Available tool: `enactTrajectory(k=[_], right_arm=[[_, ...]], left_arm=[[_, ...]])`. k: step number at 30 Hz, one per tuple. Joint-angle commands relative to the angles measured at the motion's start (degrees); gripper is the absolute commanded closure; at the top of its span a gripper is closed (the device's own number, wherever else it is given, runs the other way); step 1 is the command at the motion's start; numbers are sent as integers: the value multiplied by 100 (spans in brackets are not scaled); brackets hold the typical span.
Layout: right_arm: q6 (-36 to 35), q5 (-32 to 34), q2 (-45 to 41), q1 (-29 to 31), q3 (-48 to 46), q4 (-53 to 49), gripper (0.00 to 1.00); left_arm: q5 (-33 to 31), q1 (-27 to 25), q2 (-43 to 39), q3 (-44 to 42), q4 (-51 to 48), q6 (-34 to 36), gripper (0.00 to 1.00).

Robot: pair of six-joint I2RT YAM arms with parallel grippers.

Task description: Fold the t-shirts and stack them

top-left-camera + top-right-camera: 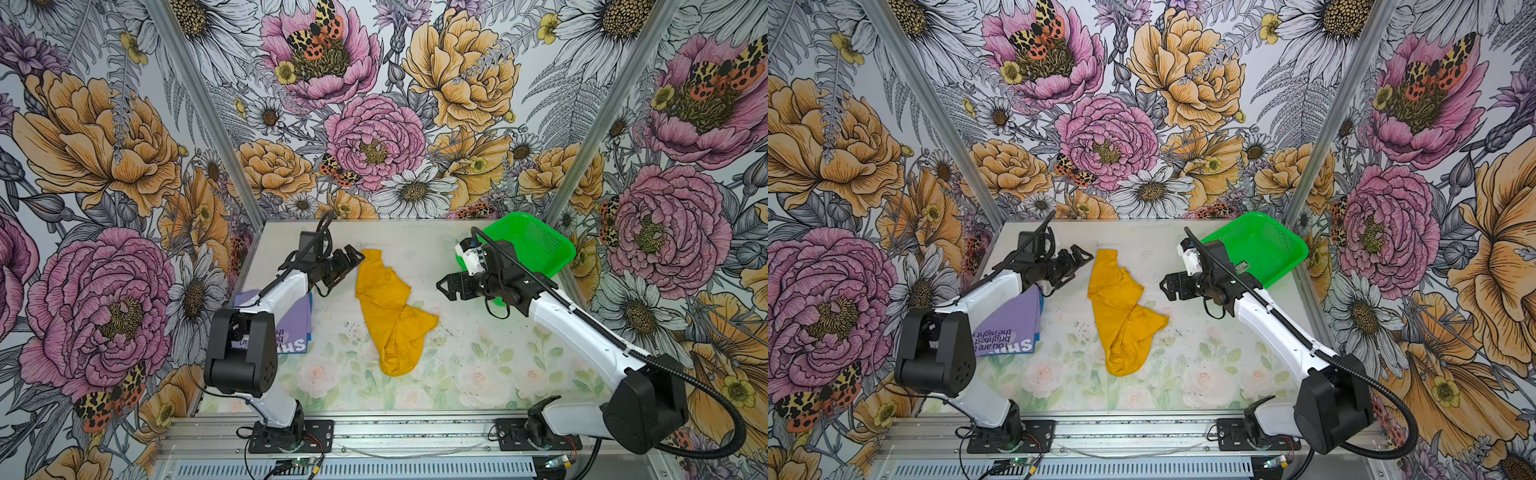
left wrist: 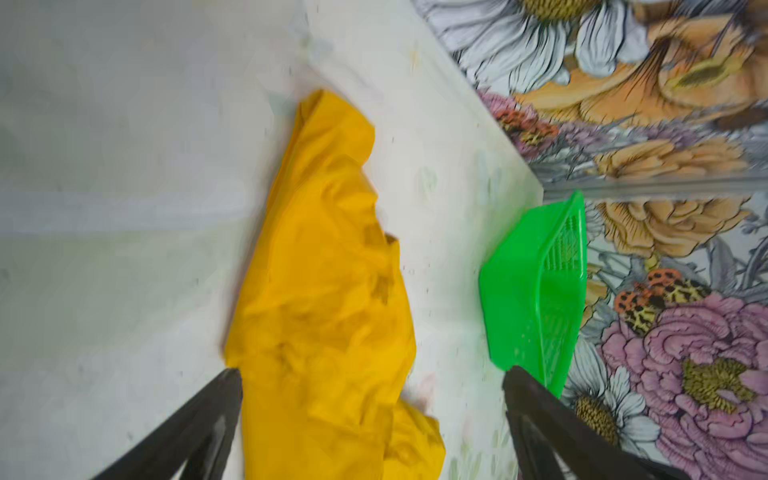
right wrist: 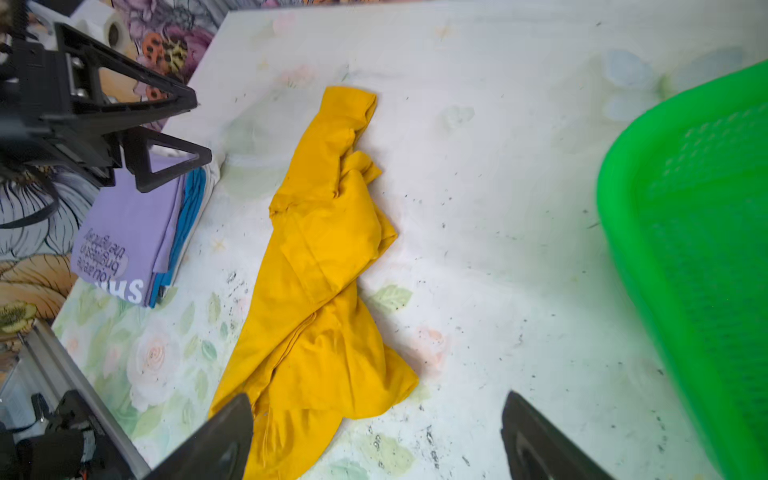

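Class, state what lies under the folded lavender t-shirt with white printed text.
In the right wrist view, blue cloth edges show beneath the folded lavender t-shirt. The rest of that cloth is covered.

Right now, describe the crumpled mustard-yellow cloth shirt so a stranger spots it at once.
On the pale floral-print tabletop, look mid-table: the mustard-yellow cloth shirt lies in a long rumpled heap. Unlike the folded lavender shirt at left and green plastic mesh basket back right, it is unfolded.

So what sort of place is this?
Probably a robot test booth, not a home: left arm and right arm bolted to a metal rail, flowered walls boxing in a small table, a crumpled yellow shirt on it.
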Motion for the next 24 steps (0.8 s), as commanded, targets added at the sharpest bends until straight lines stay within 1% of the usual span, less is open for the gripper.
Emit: enactTrajectory(k=[1,4,6,7,9,12,15,18,21,24], right_arm=[[119,222,517,418,-42,-95,12],[182,292,963,762,5,-46,18],[251,382,1326,936,39,-15,21],[297,399,1544,975,64,-16,23],[352,499,1807,1090,75,25,26],[229,694,1967,1386,98,64,29],[47,926,1915,1787,81,81,31],[47,1253,1838,2135,12,77,32],[276,1524,1877,2152,-72,99,43],[321,1754,2022,2146,-50,90,47]], left_arm=[[-831,-842,-947,-715,-360,223,1],[-1304,-1650,-1399,-1291,-674,-70,4],[-1614,-2040,-1672,-1588,-794,-313,5],[-1774,-2184,-1810,-1719,-865,-423,6],[-1870,-2379,-2012,-1913,-905,-544,8],[-2002,-2558,-2157,-2047,-1126,-674,11],[-2159,-2568,-2381,-2300,-1192,-856,11],[-2198,-2325,-2671,-2494,-1215,-904,12],[-2022,-2078,-2795,-2376,-1200,-615,14],[-1840,-1925,-2740,-2163,-1198,-361,15]])
